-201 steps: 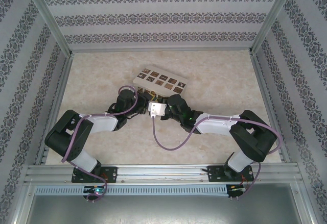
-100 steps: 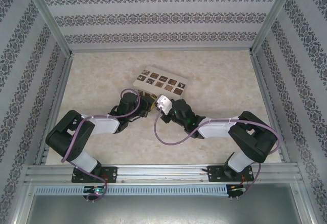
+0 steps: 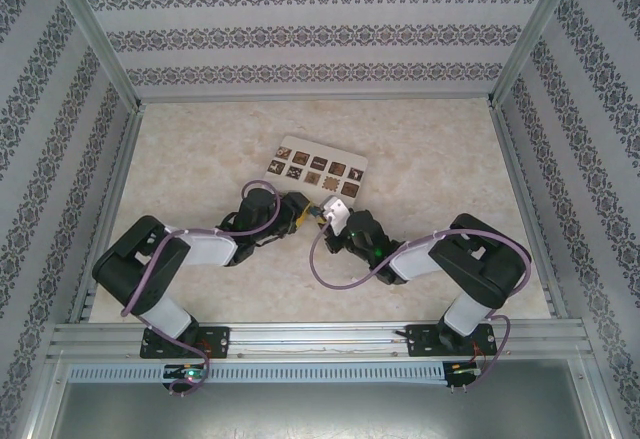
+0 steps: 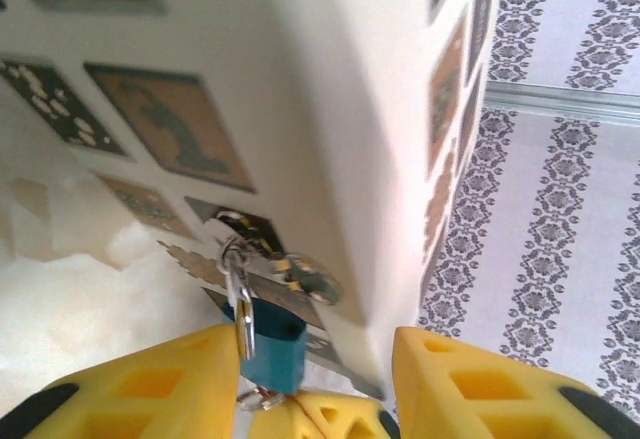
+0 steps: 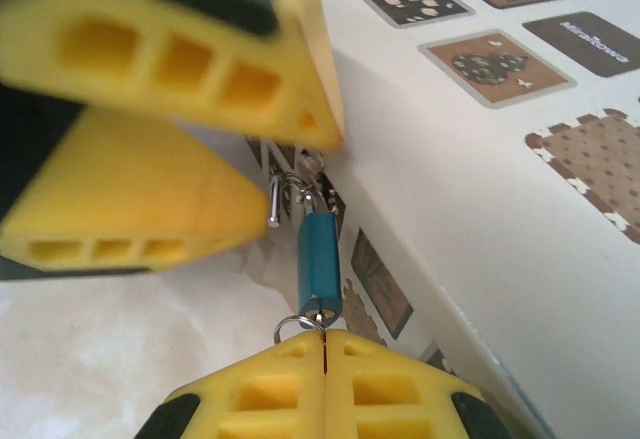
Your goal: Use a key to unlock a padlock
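Right hand (image 5: 325,354) clenches the key (image 5: 318,316) in the padlock (image 5: 320,264), left hand (image 4: 318,367) released beside it; next the right hand likely lets go of the key.

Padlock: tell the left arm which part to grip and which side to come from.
Best grip the padlock by its blue body, not the thin shackle. It hangs against the cream box, and the right gripper holds the key at its bottom, so come from the side facing away from the box, jaws straddling the body.
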Robot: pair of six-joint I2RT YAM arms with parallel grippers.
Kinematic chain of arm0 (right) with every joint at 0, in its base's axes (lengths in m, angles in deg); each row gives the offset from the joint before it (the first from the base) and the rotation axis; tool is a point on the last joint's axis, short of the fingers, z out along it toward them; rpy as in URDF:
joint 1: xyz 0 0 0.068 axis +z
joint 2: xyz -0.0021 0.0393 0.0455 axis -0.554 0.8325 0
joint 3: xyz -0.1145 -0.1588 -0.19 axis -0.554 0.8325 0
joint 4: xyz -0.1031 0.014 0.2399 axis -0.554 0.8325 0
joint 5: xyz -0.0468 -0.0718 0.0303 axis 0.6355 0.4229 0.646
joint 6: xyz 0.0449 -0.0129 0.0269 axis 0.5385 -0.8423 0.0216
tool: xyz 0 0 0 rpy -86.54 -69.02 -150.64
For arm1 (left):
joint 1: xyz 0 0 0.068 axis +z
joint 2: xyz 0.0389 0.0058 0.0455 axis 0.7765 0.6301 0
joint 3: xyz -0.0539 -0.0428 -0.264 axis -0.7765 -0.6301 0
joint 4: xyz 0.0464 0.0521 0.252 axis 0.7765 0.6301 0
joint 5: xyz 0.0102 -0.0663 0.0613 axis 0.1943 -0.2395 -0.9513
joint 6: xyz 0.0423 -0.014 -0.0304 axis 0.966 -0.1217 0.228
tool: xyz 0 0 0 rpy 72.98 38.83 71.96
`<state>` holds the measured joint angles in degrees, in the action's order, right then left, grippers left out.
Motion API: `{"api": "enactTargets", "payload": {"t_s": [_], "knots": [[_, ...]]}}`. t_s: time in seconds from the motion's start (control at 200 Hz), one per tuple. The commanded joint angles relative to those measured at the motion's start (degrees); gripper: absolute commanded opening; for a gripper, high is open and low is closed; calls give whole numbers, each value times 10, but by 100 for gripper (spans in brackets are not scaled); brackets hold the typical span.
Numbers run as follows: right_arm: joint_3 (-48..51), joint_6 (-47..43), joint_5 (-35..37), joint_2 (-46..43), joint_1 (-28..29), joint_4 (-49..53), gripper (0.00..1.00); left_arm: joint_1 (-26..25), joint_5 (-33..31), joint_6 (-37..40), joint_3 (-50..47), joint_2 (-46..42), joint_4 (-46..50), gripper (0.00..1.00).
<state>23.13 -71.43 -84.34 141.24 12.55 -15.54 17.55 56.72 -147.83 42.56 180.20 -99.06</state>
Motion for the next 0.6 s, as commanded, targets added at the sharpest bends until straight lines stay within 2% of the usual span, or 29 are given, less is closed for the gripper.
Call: {"api": "enactTargets", "payload": {"t_s": [0.0,0.175,0.275,0.425,0.595], "knots": [[25,59,-5,-8,-13,-33,0,-5,-25,66,0,-59,66,46],[78,133,-15,-54,-43,-31,0,-5,-104,212,55,-183,289,50],[99,179,-43,-77,-76,-11,0,-5,-160,283,95,-233,376,52],[113,254,-137,-88,-140,15,0,-5,-212,380,154,-247,449,57],[107,290,-213,-75,-173,34,0,3,-215,461,194,-210,460,69]]}}
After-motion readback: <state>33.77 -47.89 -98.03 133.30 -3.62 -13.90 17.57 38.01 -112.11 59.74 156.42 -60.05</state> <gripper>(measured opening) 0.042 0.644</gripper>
